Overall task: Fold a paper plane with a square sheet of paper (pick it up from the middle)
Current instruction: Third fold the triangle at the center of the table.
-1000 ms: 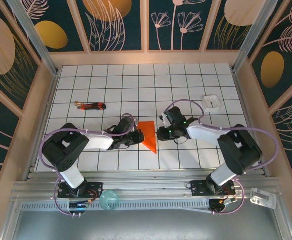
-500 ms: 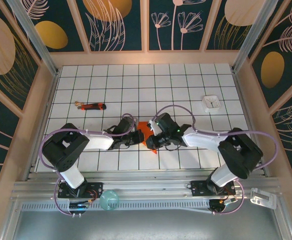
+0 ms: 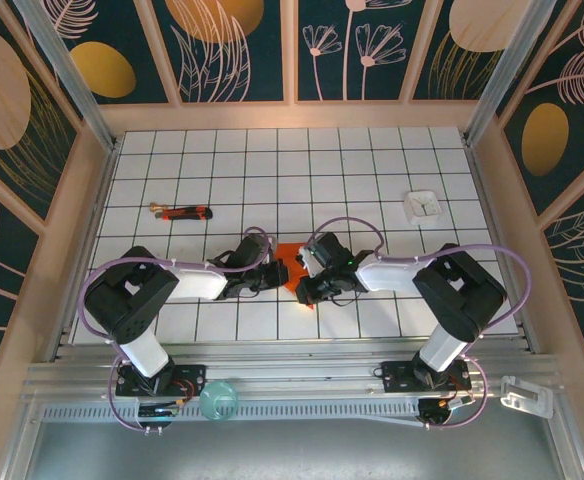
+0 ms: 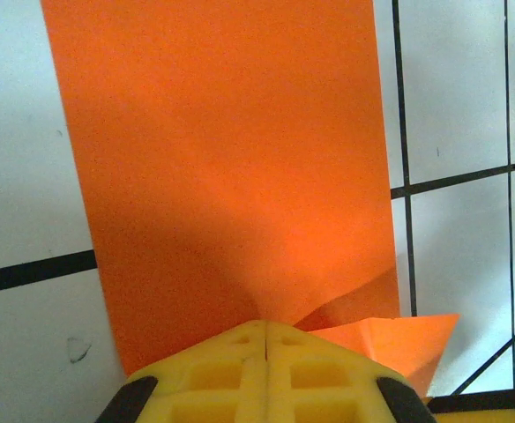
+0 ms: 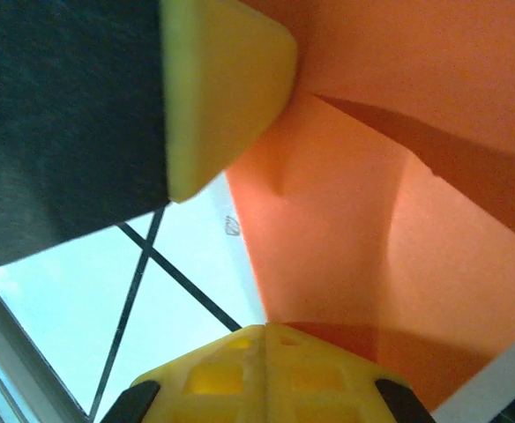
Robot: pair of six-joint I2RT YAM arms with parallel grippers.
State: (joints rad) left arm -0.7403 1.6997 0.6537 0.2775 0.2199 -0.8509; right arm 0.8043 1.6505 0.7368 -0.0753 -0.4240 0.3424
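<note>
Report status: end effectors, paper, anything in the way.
Left end effector shut, tips on the orange sheet. Right end effector shut on its edge. Sheet partly folded. Nothing blocking.

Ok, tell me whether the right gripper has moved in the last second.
Yes: the right gripper moved left, away from the small white square, onto the orange paper.

No readable text, label, number or sign on anything.
</note>
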